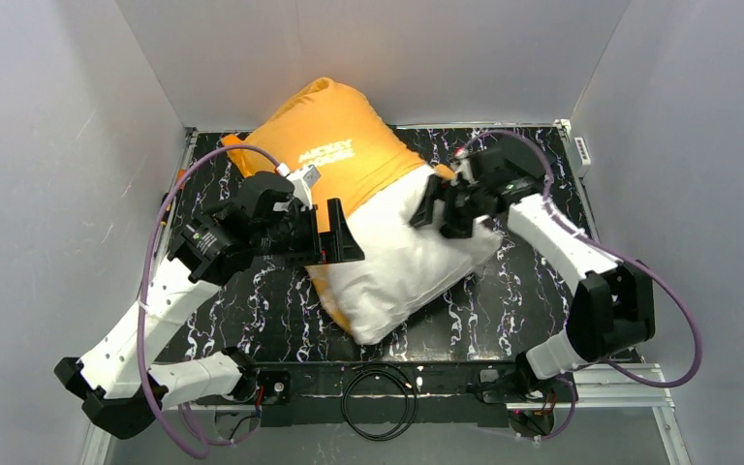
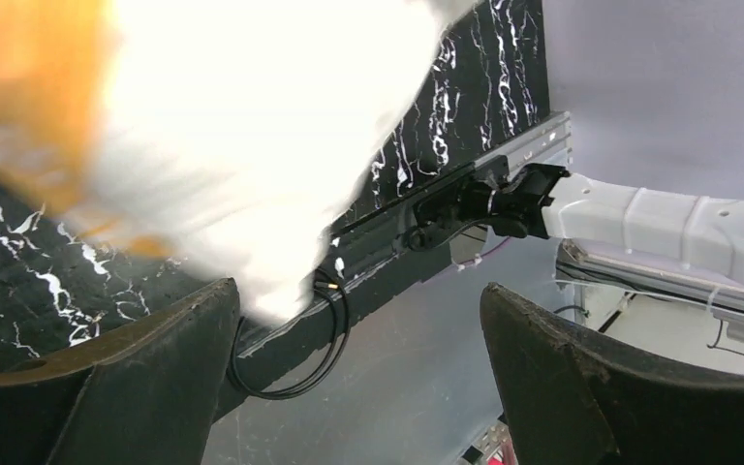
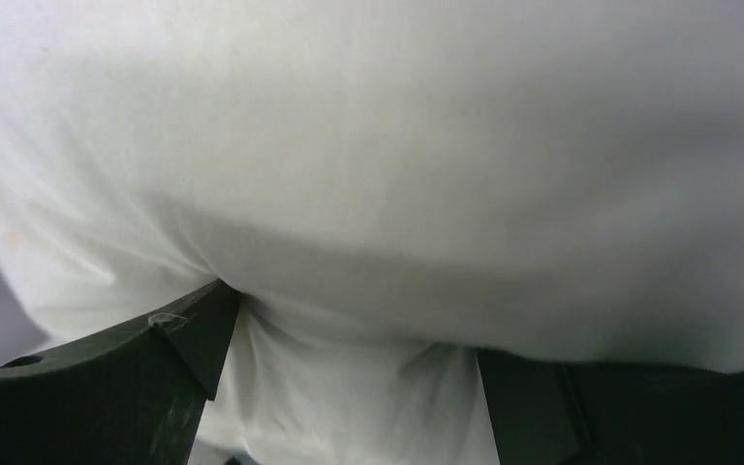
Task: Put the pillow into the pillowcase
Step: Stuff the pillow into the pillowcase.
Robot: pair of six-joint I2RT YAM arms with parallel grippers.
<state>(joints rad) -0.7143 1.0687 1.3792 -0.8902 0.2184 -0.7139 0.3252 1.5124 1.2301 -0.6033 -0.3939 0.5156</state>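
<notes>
cable coil (image 1: pixel 378 395) at table (image 1: pixel 252 300) edge, near pillow (image 1: pixel 407 262) half in pillowcase (image 1: pixel 334 136).

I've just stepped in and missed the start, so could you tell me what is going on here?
The robot is fitting a white pillow into an orange pillowcase. The pillow's far half is inside; its near end sticks out bare. The left end effector is open beside the case's mouth, holding nothing, and the right end effector is open, pressed against the exposed pillow.
</notes>
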